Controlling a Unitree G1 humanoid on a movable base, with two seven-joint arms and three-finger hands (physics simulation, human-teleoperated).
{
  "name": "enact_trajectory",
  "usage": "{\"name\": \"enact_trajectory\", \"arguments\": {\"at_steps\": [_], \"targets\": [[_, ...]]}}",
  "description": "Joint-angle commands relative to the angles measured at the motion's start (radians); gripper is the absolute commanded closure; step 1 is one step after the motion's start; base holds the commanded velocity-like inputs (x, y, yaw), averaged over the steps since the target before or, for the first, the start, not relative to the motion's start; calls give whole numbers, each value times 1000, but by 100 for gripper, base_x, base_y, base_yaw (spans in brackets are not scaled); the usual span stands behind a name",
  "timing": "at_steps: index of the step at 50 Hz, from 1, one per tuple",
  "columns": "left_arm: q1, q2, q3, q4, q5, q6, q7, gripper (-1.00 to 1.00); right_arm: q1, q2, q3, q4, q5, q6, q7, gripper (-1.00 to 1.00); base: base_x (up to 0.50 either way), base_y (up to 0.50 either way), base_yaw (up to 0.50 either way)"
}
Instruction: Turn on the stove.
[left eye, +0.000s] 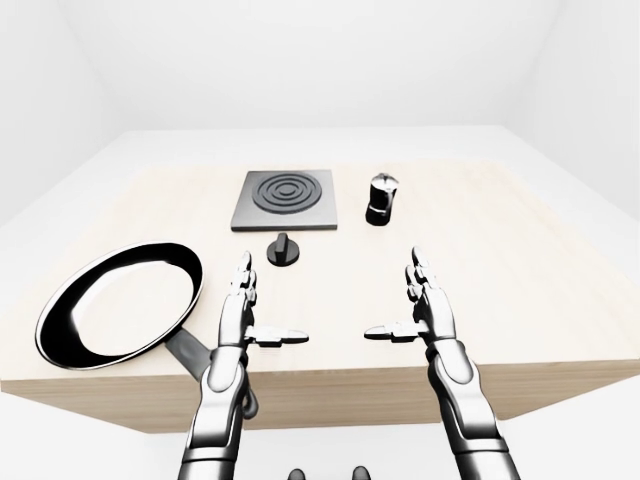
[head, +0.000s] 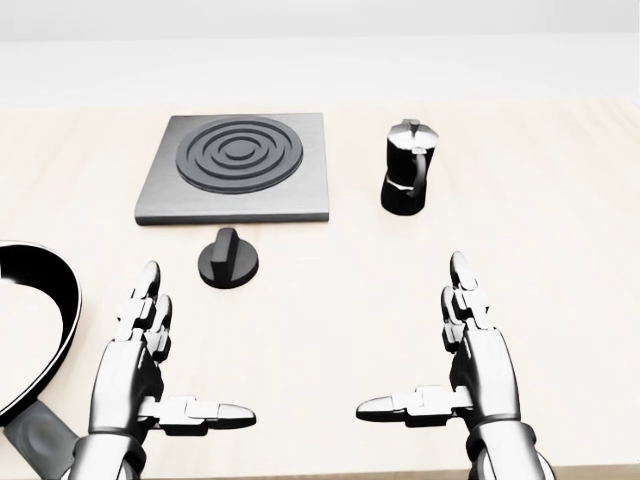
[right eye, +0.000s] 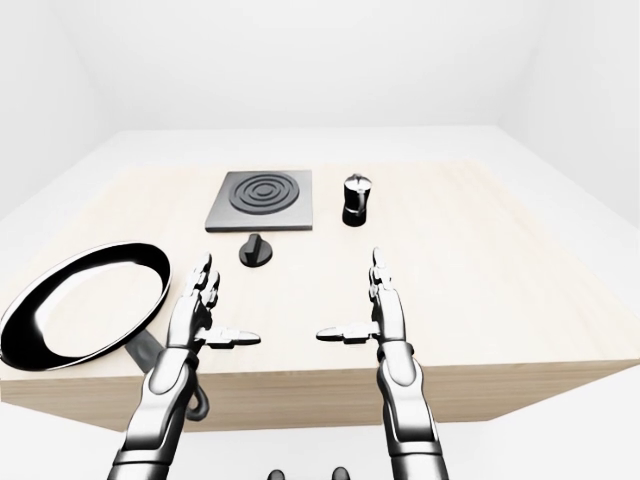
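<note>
White walls close round a pale wooden table (left eye: 520, 260) that fills most of the room. Over its near edge the left hand (head: 140, 365) and the right hand (head: 470, 365) hover side by side, well apart, fingers stretched flat and thumbs pointing toward each other, holding nothing. Just above the left hand in the head view sits a black round knob (head: 228, 260), and right above that lies the stove (head: 240, 165), a grey square plate with dark concentric rings. To its right stands a black moka pot (head: 407, 167), upright. At the far left a black frying pan (left eye: 120, 300) rests, its handle overhanging the table's edge. No writing or brand mark can be read on anything.
</note>
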Motion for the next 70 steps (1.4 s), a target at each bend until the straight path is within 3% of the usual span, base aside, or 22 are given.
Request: {"name": "enact_trajectory", "arguments": {"at_steps": [1,12,17,23,29,38,54,60,64,70], "targets": [[0,0,-1,0,6,8,-3,-100,-3,-1,-1,6,-1,1,1,-100,27,0,0],[0,0,-1,9,8,2,-3,-100,1,0,0,-1,-2,3,2,-100,27,0,0],[2,0,-2,-2,9,12,-3,-100,-1,-1,0,10,-2,-7,3,-100,27,0,0],[-1,-1,-3,20,12,-2,-2,-100,2,0,1,7,-3,-4,5,-100,27,0,0],[-1,-1,-3,13,9,5,-5,-100,1,-1,0,13,-3,-9,6,-100,27,0,0],[-3,0,-3,36,12,-11,-6,-100,9,0,4,-9,-5,6,7,-100,27,0,0],[-8,1,-2,37,14,-1,-6,-100,3,-1,3,5,-7,6,11,-100,6,0,0],[-18,2,0,74,15,-13,-5,-100,1,-1,3,12,-8,4,12,-100,0,0,0],[-31,3,-1,123,18,-35,-7,-100,3,0,4,7,-8,9,12,-100,0,0,0],[-46,5,1,172,15,-37,-8,-100,0,-1,2,25,-8,-5,12,-100,0,0,0]]}}
